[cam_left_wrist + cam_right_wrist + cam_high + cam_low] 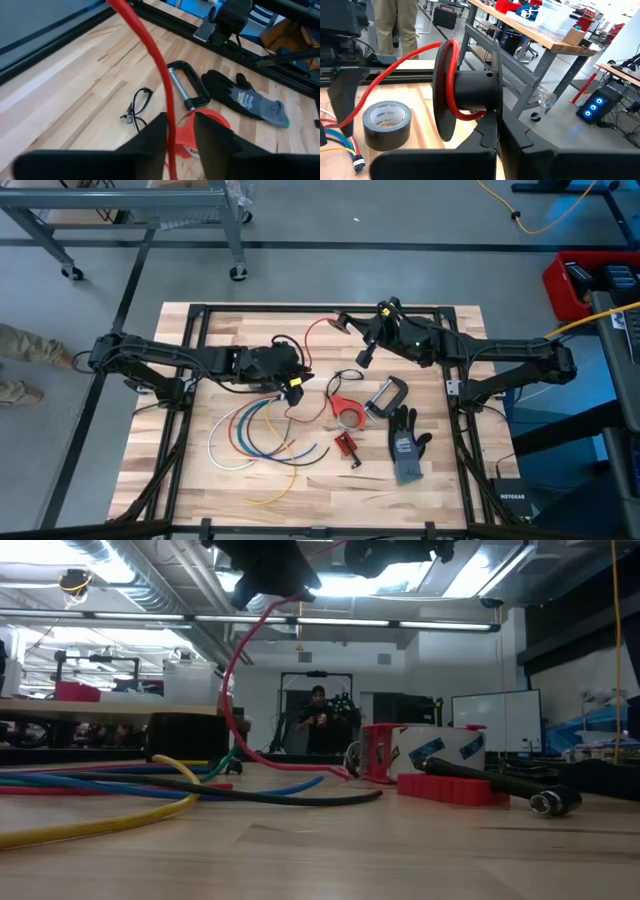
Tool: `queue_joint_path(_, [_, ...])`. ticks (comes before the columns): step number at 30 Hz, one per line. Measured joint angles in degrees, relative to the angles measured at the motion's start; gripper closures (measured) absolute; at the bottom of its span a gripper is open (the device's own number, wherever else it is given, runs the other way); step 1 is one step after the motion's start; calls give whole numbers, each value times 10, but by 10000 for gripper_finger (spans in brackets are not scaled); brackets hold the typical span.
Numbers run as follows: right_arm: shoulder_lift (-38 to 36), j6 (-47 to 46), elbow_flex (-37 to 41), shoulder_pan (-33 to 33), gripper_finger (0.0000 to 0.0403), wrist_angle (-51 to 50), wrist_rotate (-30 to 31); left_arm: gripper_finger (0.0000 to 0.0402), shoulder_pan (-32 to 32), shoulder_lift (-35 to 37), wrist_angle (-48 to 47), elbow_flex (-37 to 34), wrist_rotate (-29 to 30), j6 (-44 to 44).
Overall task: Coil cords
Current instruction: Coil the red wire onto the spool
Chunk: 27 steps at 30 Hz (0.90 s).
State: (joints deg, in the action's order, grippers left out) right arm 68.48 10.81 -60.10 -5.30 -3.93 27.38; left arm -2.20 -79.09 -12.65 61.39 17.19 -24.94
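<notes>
The red cord (161, 75) runs loosely between the left gripper (179, 132) fingers (above the table); a spool (465, 90) is clamped by the right gripper (496, 131).

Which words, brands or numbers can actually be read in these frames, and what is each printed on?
"NETGEAR": on the black box beside the table's corner, high view.
Print on the glove cuff: too blurred to read.
Markings on the red-and-white box in the low view: not legible.
Print inside the grey tape roll: too small to read.
Red cord, spool: no text.
</notes>
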Motion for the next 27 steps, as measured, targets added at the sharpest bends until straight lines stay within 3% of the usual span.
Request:
queue_joint_path(5, [0, -13, 0, 0, 400, 7, 0, 392, 0, -1, 2, 0, 1, -11])
queue_joint_path(8, [0, -24, 0, 0, 400, 21, -11, 389, 0, -8, 17, 0, 2, -20])
queue_joint_path(14, [0, -35, 0, 0, 400, 61, -102, 395, 4, -42, 46, 0, 2, -2])
queue_joint_path(18, [0, -50, 1, 0, 400, 82, -132, 398, 10, -61, 71, 0, 3, -2])
queue_joint_path(27, [0, -65, 1, 0, 400, 143, -160, 399, 22, -87, 134, 0, -5, -4])
